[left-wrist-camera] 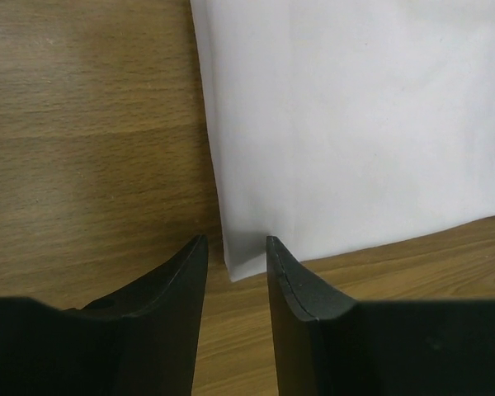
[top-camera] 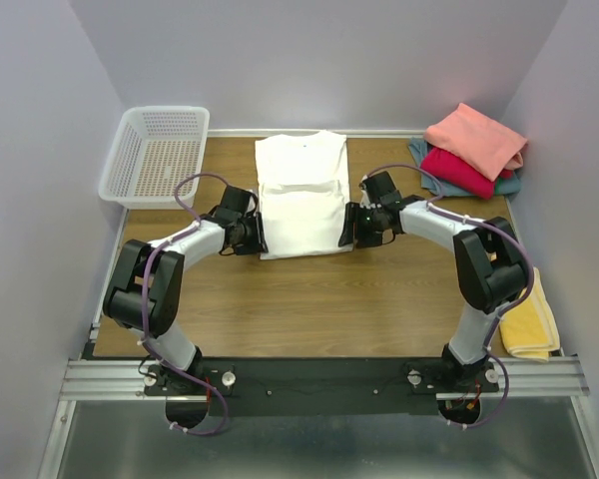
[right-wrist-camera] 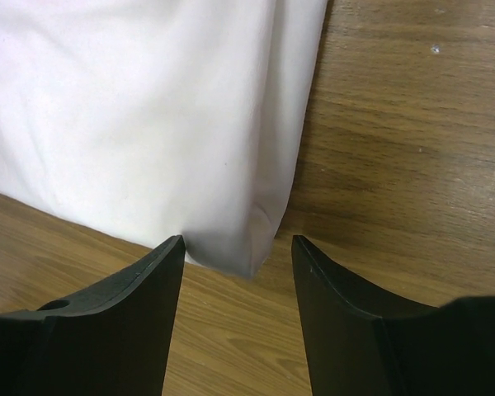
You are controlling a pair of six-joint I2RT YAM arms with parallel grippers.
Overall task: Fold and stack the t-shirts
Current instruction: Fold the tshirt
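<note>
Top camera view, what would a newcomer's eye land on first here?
The white t-shirt lies partly folded in the middle of the table, with the left pincer and right pincer open at its two near corners. Next comes the bright stack of salmon-pink, crimson and grey-blue shirts in the far right corner, then the white mesh basket at far left.

I'm looking into a robotics lab booth (walled on three sides): plain pale walls around a wooden table, with the left arm and right arm bolted to an aluminium rail.
</note>
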